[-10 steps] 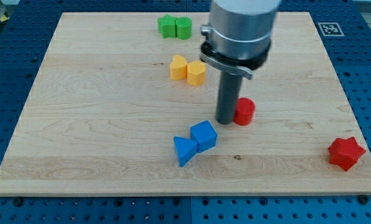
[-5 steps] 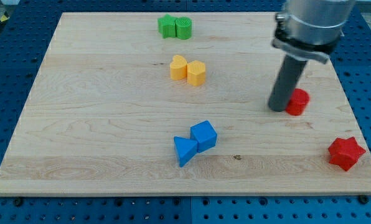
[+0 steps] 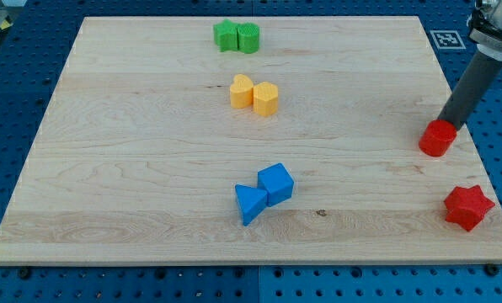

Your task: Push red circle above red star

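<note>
The red circle (image 3: 436,140) lies near the board's right edge, above and a little left of the red star (image 3: 468,208), which sits at the bottom right corner. My tip (image 3: 447,124) touches the red circle's upper right side. The dark rod leans up toward the view's top right.
Two green blocks (image 3: 237,36) sit together at the top centre. Two yellow blocks (image 3: 254,93) sit below them. A blue cube (image 3: 276,183) and a blue triangle (image 3: 250,204) touch at the lower middle. The wooden board's right edge (image 3: 463,118) is close to the red circle.
My tip has swept to the right across the board, pushing the red circle from the middle to near the right edge. The red star and the other blocks have not moved.
</note>
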### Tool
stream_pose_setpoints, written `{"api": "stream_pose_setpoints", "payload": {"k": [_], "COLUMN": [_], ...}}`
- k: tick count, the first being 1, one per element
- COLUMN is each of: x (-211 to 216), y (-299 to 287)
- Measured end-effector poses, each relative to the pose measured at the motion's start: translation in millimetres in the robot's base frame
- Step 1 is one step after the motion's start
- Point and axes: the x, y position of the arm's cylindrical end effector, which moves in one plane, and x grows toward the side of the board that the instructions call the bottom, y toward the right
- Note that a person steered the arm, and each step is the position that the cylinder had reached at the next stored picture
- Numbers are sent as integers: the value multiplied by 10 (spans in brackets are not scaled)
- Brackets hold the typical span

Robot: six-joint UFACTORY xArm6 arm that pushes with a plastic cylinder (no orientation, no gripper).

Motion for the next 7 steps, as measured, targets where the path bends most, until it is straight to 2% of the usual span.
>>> {"api": "stream_pose_setpoints", "payload": {"k": [1, 2, 3, 5, 6, 7], "x": [55, -286, -264, 242, 183, 181], "y": [-37, -49, -199, -225, -230, -478]}}
